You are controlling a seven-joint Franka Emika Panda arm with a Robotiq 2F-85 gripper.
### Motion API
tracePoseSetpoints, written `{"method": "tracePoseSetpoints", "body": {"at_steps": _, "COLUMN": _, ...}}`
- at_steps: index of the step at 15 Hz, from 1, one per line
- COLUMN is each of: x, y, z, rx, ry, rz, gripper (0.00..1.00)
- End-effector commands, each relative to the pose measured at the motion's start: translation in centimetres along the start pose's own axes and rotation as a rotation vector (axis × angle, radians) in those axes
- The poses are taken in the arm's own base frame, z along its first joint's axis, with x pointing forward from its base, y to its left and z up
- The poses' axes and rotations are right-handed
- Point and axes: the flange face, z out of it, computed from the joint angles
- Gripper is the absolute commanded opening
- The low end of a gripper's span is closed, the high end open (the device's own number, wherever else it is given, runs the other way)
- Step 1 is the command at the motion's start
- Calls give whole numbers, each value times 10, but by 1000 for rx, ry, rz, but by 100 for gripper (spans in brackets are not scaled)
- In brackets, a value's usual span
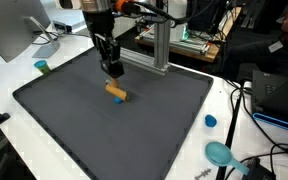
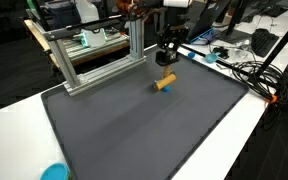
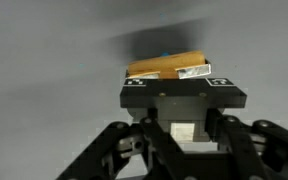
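Orange is what catches the eye in an exterior view: a single orange cylinder [image 1: 115, 92] is held above the dark mat [image 1: 104, 135] that covers most of the white counter [image 1: 4, 88]. Its long axis runs from upper left to lower right, with a separate small blue thing below it on the mat. The claw [image 1: 113, 70] hangs just above the cylinder's upper-left end, fingers pointing down, gripping it. From here its fingers are too small to judge. Two small blue caps sit on the counter off the mat, the far one [image 1: 42, 67] near the monitor and the near one [image 1: 211, 121] by the cables. One teal round thing [image 1: 220, 153] lies close to the second cap. One aluminium frame [image 1: 160, 42] stands behind the mat. From the opposite side, in an exterior view, the claw [image 2: 167, 60] again holds the one orange cylinder [image 2: 165, 82], whose axis here slants from lower left to upper right. The frame [image 2: 94, 60] stands along the mat's [image 2: 134, 130] far edge, and one teal thing [image 2: 54, 172] shows at the bottom. The wrist view is blurred, but the claw's [image 3: 184, 90] fingers look drawn together in the middle with the orange cylinder [image 3: 169, 66] beyond them, running nearly left to right.
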Motion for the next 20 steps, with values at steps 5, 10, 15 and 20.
{"method": "tracePoseSetpoints", "body": {"at_steps": 5, "x": 11, "y": -13, "z": 14, "rx": 10, "ry": 11, "rz": 14, "gripper": 22}}
{"method": "tracePoseSetpoints", "body": {"at_steps": 10, "x": 8, "y": -18, "z": 28, "rx": -3, "ry": -41, "rz": -6, "gripper": 22}}
{"method": "tracePoseSetpoints", "body": {"at_steps": 15, "x": 9, "y": -14, "z": 40, "rx": -13, "ry": -86, "rz": 2, "gripper": 22}}
{"method": "tracePoseSetpoints", "body": {"at_steps": 20, "x": 7, "y": -11, "z": 49, "rx": -42, "ry": -135, "rz": 4, "gripper": 22}}
